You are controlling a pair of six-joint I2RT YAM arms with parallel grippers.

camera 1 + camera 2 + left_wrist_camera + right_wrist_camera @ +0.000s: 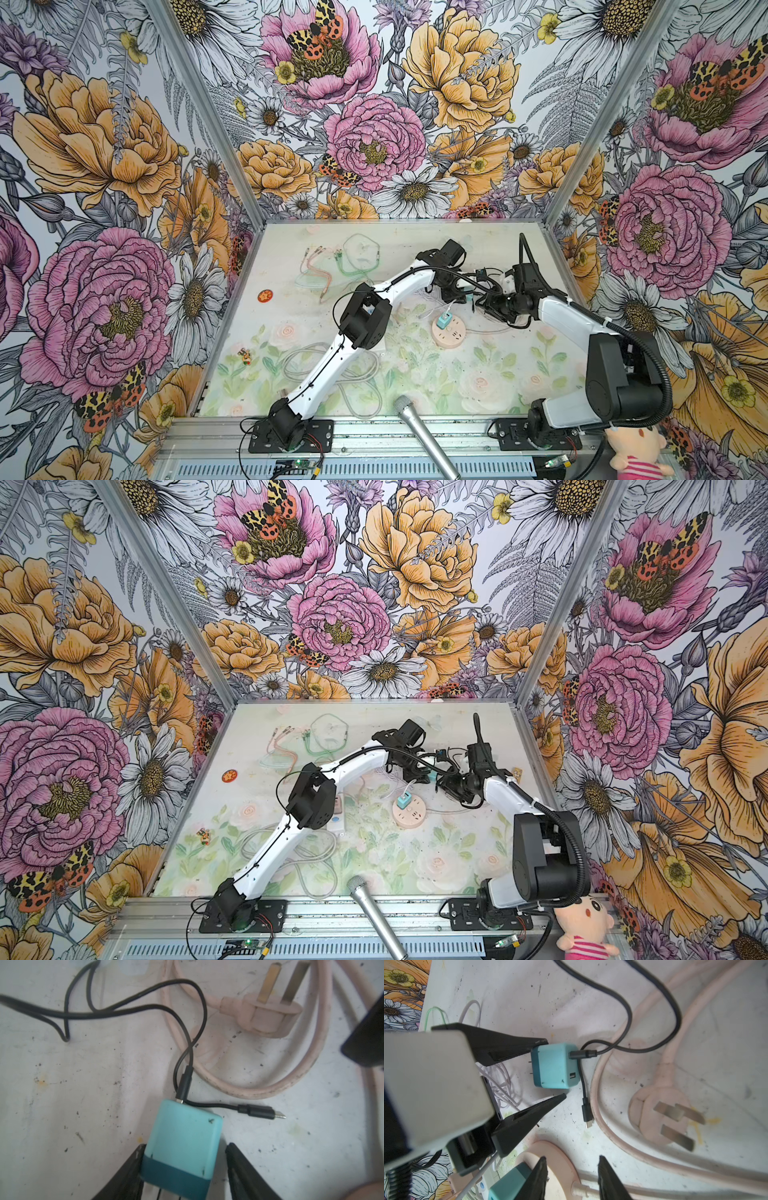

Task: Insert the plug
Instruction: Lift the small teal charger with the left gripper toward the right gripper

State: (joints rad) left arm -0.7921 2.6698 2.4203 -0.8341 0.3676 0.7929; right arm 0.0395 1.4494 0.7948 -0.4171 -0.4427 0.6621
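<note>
Right now my left gripper (554,1068) straddles the teal charger plug (184,1126). The plug lies on its side on the table (83,1084), right of centre and just beyond the far edge of the round pink socket strip (448,336). My fingers are spread: one fingertip (519,1047) touches a corner of the plug, while the other stands just off its opposite face, so nothing is pinched. The plug's prongs point back toward my wrist, and a black cable (182,1080) is plugged into its outer end. My right gripper (572,1157) hovers close by, jaws apart and empty.
</note>
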